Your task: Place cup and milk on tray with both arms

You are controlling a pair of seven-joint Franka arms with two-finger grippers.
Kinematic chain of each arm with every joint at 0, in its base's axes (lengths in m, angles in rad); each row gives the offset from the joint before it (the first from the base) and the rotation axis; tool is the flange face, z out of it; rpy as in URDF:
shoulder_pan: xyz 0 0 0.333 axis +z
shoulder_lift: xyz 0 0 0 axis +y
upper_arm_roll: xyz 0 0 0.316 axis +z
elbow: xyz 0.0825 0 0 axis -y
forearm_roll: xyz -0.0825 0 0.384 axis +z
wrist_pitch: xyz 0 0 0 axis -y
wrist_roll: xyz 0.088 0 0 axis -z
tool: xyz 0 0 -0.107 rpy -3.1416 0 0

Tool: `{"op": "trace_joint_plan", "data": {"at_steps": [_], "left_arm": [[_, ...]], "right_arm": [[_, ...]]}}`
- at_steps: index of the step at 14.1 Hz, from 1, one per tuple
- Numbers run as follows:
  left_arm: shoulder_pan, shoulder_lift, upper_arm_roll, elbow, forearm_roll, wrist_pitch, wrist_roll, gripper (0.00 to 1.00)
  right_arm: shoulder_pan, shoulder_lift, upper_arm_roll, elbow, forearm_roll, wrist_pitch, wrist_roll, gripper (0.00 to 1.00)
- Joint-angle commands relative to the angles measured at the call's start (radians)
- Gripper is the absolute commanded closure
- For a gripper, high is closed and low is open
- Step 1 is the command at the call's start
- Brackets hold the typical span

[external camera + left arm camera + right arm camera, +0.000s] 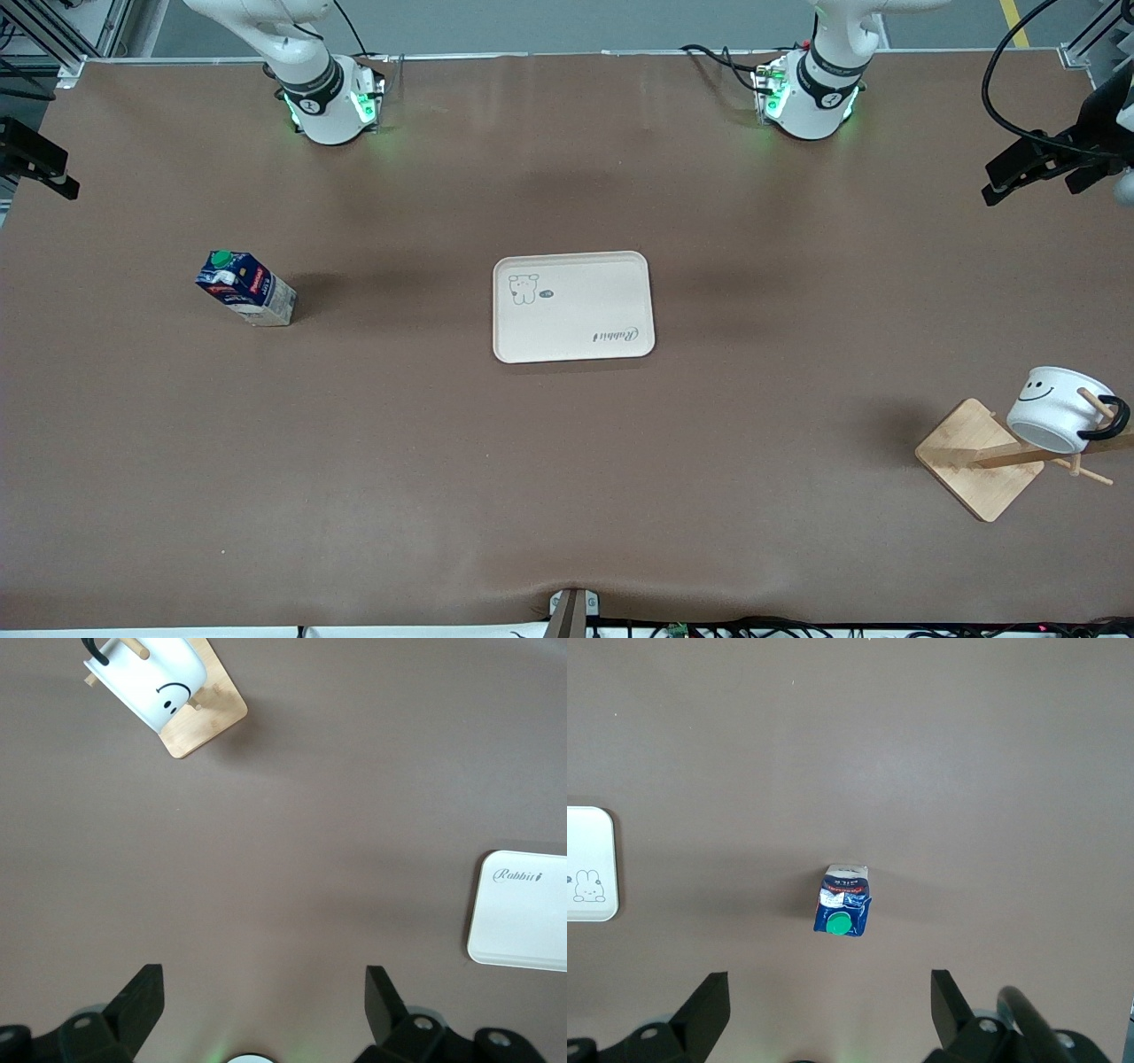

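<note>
The cream tray (573,307) lies flat in the middle of the table, with nothing on it; its edge shows as the tray (523,921) in the left wrist view and the tray (589,864) in the right wrist view. A dark blue milk (245,288) carton with a green cap stands toward the right arm's end, seen from above as the milk (846,912). The white smiley cup (1060,409) hangs tilted on a wooden rack toward the left arm's end, also the cup (151,678). My left gripper (264,997) and right gripper (831,997) are both open, high over bare table, holding nothing.
The wooden rack's square base (979,458) sits near the left arm's end of the table, its pegs carrying the cup. My black grippers (1045,159) stick in from the table's ends. Brown table surface stretches wide around the tray.
</note>
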Motion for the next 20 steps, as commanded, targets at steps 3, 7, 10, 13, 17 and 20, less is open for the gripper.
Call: {"op": "trace_joint_plan", "data": {"at_steps": [3, 7, 10, 13, 17, 20], "left_arm": [[0.003, 0.017, -0.002, 0.012, 0.001, -0.005, 0.001, 0.0], [0.037, 0.031, 0.013, 0.046, -0.001, 0.045, 0.048, 0.0], [0.137, 0.033, 0.01, -0.025, -0.016, 0.177, 0.053, 0.0], [0.195, 0.036, 0.01, -0.169, -0.019, 0.41, 0.068, 0.0], [0.224, 0.034, 0.008, -0.368, -0.042, 0.738, 0.074, 0.0], [0.259, 0.051, 0.008, -0.465, -0.076, 0.939, 0.078, 0.0]], "right_arm": [[-0.024, -0.004, 0.01, -0.001, 0.009, -0.003, -0.01, 0.0], [-0.025, -0.004, 0.01, -0.001, 0.009, -0.002, -0.011, 0.0], [-0.025, -0.004, 0.01, -0.001, 0.009, -0.002, -0.011, 0.0], [-0.025, 0.003, 0.01, -0.001, 0.009, -0.002, -0.011, 0.0], [-0.025, 0.003, 0.01, -0.001, 0.007, -0.002, -0.011, 0.0], [-0.025, 0.013, 0.012, -0.001, 0.009, -0.002, -0.013, 0.0]]}}
